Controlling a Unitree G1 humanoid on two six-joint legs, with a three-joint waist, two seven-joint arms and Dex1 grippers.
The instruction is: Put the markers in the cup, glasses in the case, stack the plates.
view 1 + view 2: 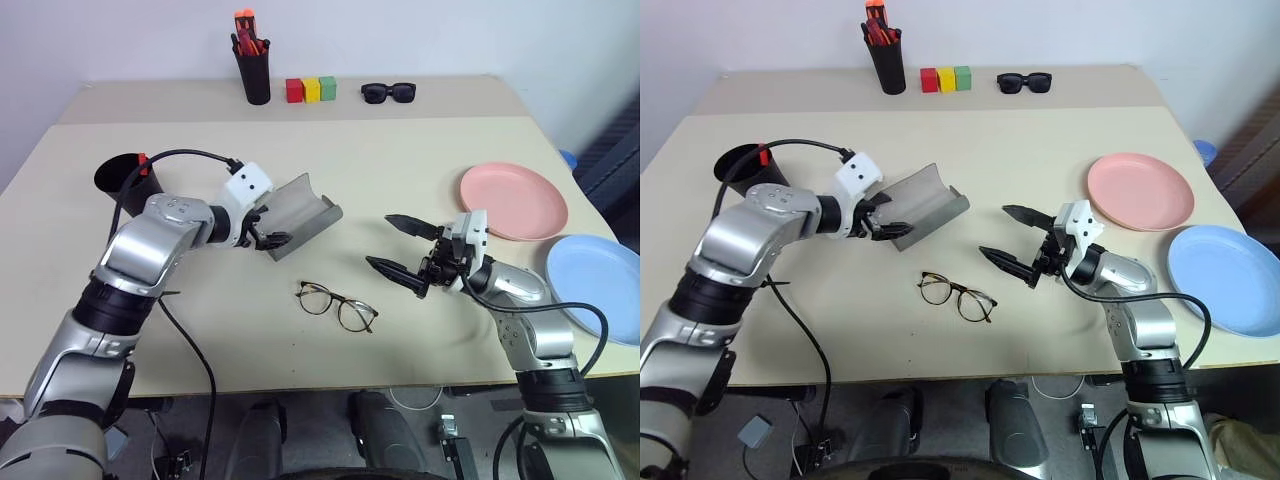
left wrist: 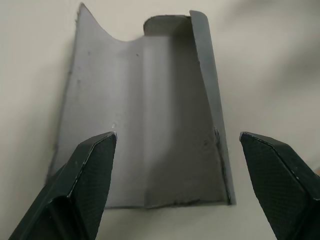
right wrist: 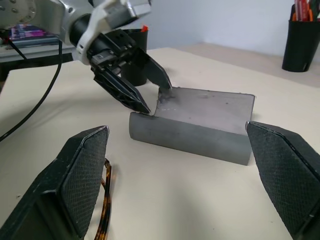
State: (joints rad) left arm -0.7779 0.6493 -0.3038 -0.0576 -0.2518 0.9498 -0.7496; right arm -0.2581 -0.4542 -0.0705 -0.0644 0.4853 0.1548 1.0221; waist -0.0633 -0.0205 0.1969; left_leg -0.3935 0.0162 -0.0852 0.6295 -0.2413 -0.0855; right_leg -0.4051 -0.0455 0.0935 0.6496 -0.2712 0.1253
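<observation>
Beige counter [image 1: 400, 150]: grey case [image 1: 300, 213] lies open mid-counter, L gripper [image 1: 268, 238] at its end, fingers apart. Glasses [image 1: 337, 305] just below; R gripper [image 1: 398, 247] nearby, fingers wide, empty.

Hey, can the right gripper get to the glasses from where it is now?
Probably yes. The right gripper is open beside the glasses, which lie flat on bare table with nothing between them.
</observation>
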